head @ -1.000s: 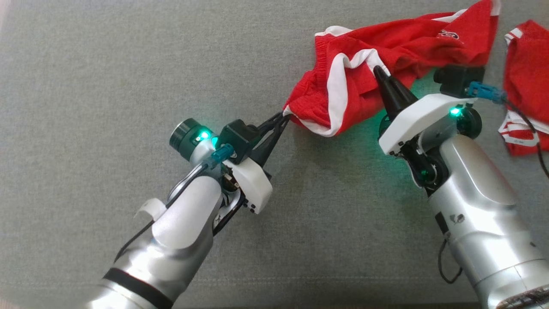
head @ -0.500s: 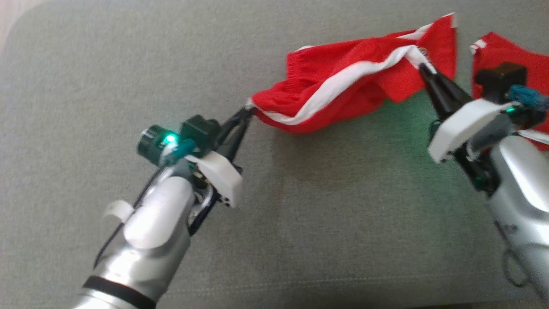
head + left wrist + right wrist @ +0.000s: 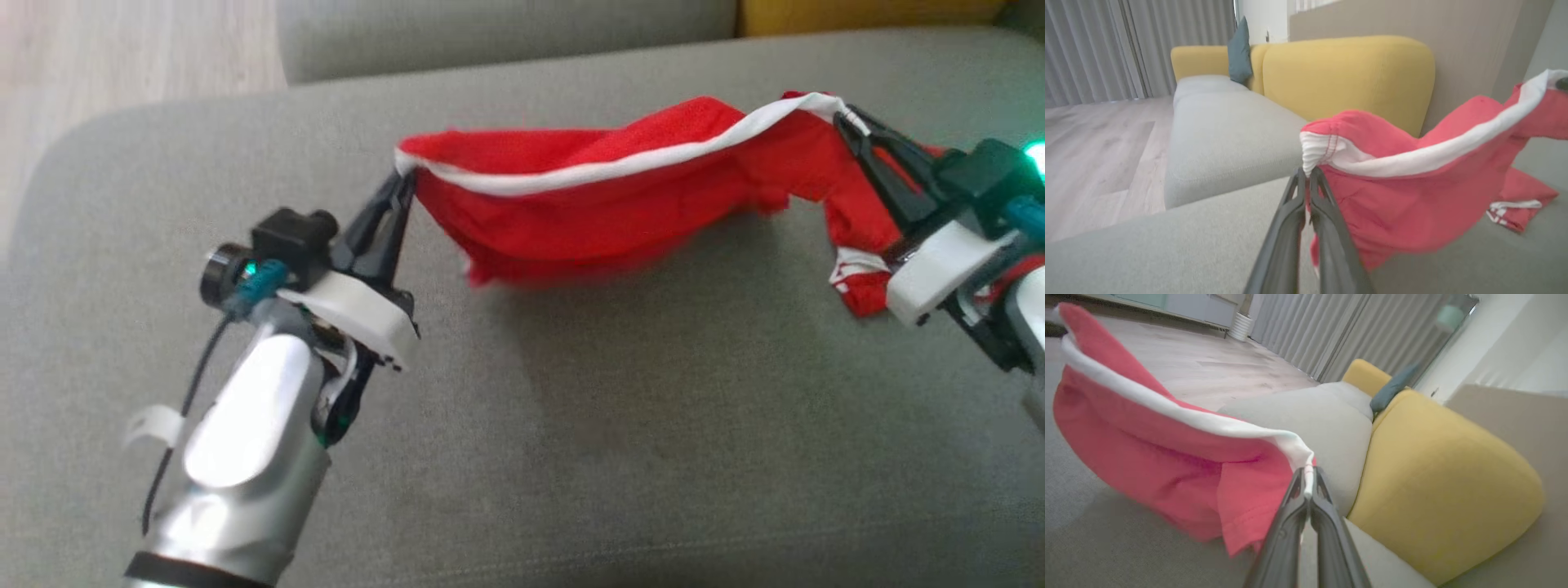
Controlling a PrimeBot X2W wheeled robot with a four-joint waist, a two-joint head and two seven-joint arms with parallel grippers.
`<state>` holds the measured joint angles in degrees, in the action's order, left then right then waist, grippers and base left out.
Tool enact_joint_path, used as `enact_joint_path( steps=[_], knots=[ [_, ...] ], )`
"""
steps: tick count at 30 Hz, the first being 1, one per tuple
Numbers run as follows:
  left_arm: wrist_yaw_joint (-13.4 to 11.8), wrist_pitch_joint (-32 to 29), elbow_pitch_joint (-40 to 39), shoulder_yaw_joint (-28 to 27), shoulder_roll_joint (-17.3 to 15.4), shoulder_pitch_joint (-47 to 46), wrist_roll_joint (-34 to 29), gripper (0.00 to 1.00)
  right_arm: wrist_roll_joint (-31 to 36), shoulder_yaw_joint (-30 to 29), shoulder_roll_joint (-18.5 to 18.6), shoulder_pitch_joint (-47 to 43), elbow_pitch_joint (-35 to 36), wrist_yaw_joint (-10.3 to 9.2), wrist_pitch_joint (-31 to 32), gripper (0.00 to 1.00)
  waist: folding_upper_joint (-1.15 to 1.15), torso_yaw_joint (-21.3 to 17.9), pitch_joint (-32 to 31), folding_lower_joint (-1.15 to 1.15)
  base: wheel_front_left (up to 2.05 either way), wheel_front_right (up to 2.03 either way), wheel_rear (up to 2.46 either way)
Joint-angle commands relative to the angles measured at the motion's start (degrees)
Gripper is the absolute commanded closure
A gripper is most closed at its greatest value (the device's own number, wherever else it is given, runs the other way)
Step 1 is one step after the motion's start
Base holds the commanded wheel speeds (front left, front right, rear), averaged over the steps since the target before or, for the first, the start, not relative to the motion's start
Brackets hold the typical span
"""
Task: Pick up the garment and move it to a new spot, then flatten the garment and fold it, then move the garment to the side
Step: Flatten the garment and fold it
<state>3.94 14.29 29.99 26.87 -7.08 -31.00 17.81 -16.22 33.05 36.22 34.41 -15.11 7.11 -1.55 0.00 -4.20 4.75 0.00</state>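
The garment is red with a white stripe. It hangs stretched between my two grippers above the grey cushion. My left gripper is shut on its left corner, where the white hem bunches at the fingertips. My right gripper is shut on the white edge at the other end. The red cloth sags between them, and its lower edge hangs just above the cushion.
A second red and white garment lies on the cushion under my right arm, also seen as a red garment at the right. A yellow backrest stands behind, another grey seat to the left, wooden floor beyond.
Both grippers have lifted the garment off the cushion and drawn apart, so it now hangs stretched out. The head camera has tilted up, showing the cushion's far edge and the floor.
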Motion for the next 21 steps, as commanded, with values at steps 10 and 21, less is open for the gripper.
enact_joint_path(
  steps=[10, 21],
  knots=[
    [-3.6, -0.6, -12.8, -7.9, -4.0, -4.7, 2.3, 1.0, 7.2, -3.6, 2.6, 3.2, 5.4, 0.37, -3.2, 1.0, 0.0, 0.0, -6.6, 0.0, 0.0, 0.0, 0.0],
    [-5.6, -9.4, -26.1, -8.7, -6.5, 1.3, 5.5, 1.0, 4.6, -11.9, -1.6, -6.6, 14.7, 0.37, 0.3, 1.0, 0.0, 0.7, -8.0, 0.0, 0.0, 0.0, 0.0]
  ],
)
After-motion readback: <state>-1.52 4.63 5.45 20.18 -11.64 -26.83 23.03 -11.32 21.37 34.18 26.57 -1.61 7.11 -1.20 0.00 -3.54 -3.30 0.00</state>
